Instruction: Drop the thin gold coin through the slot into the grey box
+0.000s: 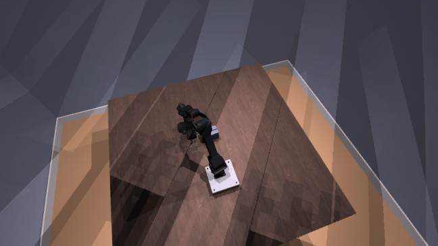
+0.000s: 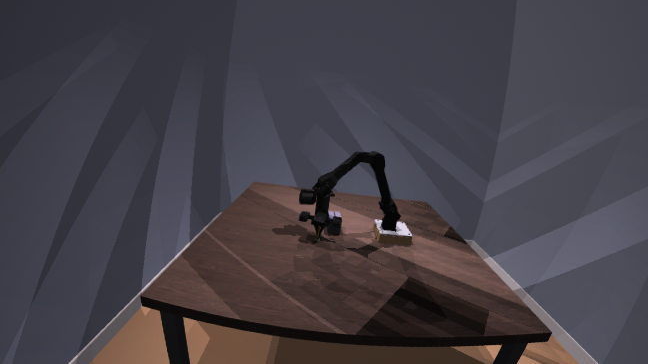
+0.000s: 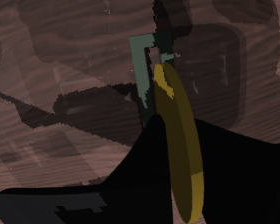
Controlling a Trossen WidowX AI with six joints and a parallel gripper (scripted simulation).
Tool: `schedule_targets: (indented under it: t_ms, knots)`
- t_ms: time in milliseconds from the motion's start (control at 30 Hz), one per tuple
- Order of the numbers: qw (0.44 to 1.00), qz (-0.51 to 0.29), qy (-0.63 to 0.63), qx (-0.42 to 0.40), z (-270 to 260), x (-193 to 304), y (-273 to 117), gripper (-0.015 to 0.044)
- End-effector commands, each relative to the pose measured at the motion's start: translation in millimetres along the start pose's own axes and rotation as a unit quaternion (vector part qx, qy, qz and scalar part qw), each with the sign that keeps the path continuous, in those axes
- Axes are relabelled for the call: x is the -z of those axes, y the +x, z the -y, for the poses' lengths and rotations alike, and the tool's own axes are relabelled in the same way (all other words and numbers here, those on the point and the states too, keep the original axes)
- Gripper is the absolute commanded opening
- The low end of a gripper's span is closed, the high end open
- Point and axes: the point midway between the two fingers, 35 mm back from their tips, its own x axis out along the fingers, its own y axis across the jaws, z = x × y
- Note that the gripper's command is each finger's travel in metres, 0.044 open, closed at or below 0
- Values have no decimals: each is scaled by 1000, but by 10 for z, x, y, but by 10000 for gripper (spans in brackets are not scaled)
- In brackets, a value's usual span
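Note:
My gripper (image 2: pixel 318 237) (image 3: pixel 164 121) is shut on the gold coin (image 3: pixel 180 150), with a black finger against each face. The coin is on edge, tilted a little in the wrist view, its lower part near the camera. The dark-green holder (image 3: pixel 140 65) lies at the coin's far end, and the fingers cover the rest of it. Whether the coin still rests in the holder cannot be told. The grey box (image 1: pixel 215 134) (image 2: pixel 335 215) stands beside the gripper, partly hidden by the arm. Its slot shows as a thin dark line in the top view.
The arm's white base plate (image 1: pixel 223 184) (image 2: pixel 400 231) stands on the wooden table (image 1: pixel 236 100) (image 2: pixel 240 268). The arm arches from it over the space beside the box. Patchy shadows lie over the table and around the holder.

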Motion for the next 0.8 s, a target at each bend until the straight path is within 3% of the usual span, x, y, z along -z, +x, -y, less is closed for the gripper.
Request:
schedule_targets:
  t_ms: [0,767]
  knots:
    - [1000,2,-2,-2,-10,-5,11,0]
    - [1000,2,-2,-1,33,-17,-424,0]
